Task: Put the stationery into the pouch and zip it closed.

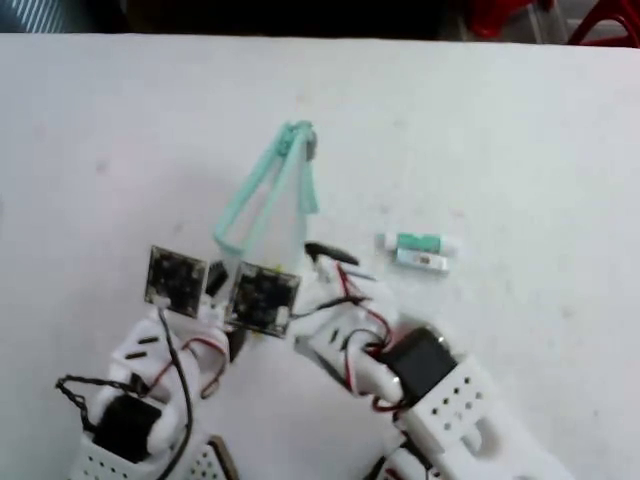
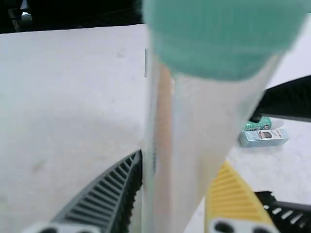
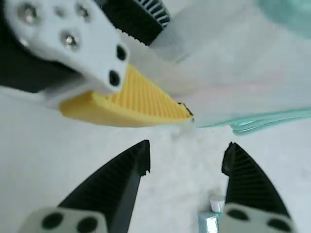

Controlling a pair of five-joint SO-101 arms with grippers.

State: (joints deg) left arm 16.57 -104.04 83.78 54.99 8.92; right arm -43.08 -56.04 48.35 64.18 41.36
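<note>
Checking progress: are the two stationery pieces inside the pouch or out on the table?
Out: both stationery pieces lie on the table, apart from the pouch.

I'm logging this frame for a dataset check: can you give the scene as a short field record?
pouch: translucent, teal-edged, gripped at one end
left gripper: shut on pouch
right gripper: open, empty, near pouch
stationery: teal stick and small box, side by side on white table, outside pouch
</note>
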